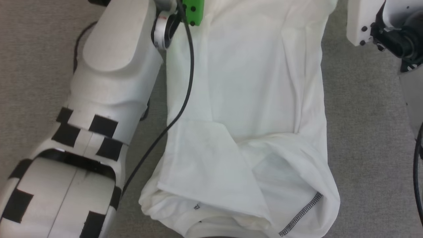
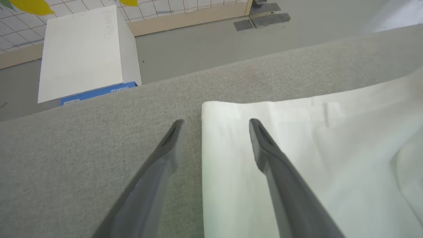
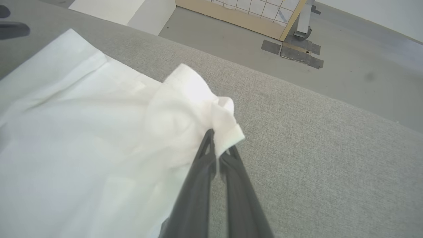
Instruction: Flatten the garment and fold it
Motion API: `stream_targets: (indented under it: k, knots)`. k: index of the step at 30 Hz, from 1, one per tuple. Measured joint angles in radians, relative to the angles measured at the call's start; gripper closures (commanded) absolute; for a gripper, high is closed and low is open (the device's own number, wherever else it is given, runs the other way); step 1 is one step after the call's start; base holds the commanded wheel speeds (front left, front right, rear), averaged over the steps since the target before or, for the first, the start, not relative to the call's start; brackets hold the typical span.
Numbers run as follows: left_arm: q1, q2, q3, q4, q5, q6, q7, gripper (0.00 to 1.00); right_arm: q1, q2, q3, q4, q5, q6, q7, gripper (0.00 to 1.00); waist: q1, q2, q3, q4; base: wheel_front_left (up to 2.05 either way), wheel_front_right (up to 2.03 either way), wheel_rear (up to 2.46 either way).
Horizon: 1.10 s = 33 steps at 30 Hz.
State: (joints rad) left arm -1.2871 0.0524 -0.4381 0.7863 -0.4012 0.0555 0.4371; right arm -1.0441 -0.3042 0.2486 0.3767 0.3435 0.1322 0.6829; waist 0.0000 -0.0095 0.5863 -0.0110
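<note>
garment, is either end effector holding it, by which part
The right end effector pinches a bunched corner of the garment; the left end effector is open, holding nothing.

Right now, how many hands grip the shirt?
1. The right hand is shut on a corner of the soft white knit shirt; the left hand is open, straddling another edge.

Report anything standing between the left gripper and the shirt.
Nothing visible does. The left gripper is open and straddles the edge of the garment, one finger over the cloth, the other over the grey surface.
</note>
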Motion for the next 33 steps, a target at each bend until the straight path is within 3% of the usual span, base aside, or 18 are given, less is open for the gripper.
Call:
stream_targets:
  k: [8,15,16,17,18,26,33]
  knots:
    - [-0.122,0.002,-0.072,0.154,0.068,0.023,0.095,0.0,-0.001,-0.013,0.079,-0.024,0.052,0.0,-0.035,1.0,0.0,0.0,0.071,-0.054,0.0,0.0,0.0]
    - [-0.192,0.002,-0.082,0.22,0.065,0.042,0.178,0.0,-0.002,-0.034,0.117,-0.031,0.082,0.0,-0.059,1.0,0.0,0.0,0.11,-0.089,0.0,0.0,0.0]
    - [-0.198,0.002,-0.073,0.22,0.054,0.042,0.184,0.68,-0.003,-0.035,0.12,-0.033,0.087,0.0,-0.062,1.0,0.0,0.0,0.113,-0.091,0.0,0.0,0.0]
    - [-0.2,0.003,-0.07,0.219,0.047,0.042,0.183,0.91,-0.005,-0.039,0.125,-0.035,0.089,0.0,-0.066,1.0,0.0,0.0,0.116,-0.092,0.0,0.0,0.0]
    - [-0.2,0.002,-0.071,0.219,0.045,0.042,0.183,1.0,-0.007,-0.043,0.128,-0.035,0.089,0.0,-0.068,1.0,0.0,0.0,0.117,-0.092,0.0,0.0,0.0]
    - [-0.188,-0.01,-0.007,0.209,-0.039,0.032,0.083,1.0,-0.022,-0.082,0.118,-0.012,0.092,0.0,-0.08,1.0,0.0,0.0,0.103,-0.061,0.0,0.0,0.0]
    - [-0.19,0.04,0.077,0.158,-0.112,0.024,-0.024,1.0,-0.092,-0.078,0.056,0.03,0.065,0.001,-0.13,1.0,0.0,0.0,0.065,-0.004,0.0,0.0,0.0]
